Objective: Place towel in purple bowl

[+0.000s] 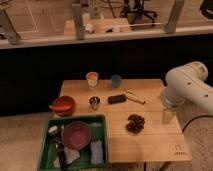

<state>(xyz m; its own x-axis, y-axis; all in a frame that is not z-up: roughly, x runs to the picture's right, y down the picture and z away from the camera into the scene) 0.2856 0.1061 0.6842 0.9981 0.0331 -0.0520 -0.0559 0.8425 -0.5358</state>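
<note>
The purple bowl point(76, 135) is a dull mauve round bowl sitting in the green tray point(101, 121) at the table's front left. A grey-blue folded cloth that looks like the towel point(96, 151) lies in the tray just right of and in front of the bowl. My gripper point(167, 116) hangs from the white arm point(189, 89) over the table's right edge, far from the tray, bowl and towel. Nothing shows in it.
A red bowl point(63, 105) sits behind the tray. A steel cup point(94, 103), an orange-white cup point(92, 79), a blue cup point(116, 80), a black object point(117, 99), a yellowish item point(134, 96) and a brown clump point(135, 123) lie on the wooden table point(150, 145). Utensils and a pale item point(53, 130) lie in the tray's left part.
</note>
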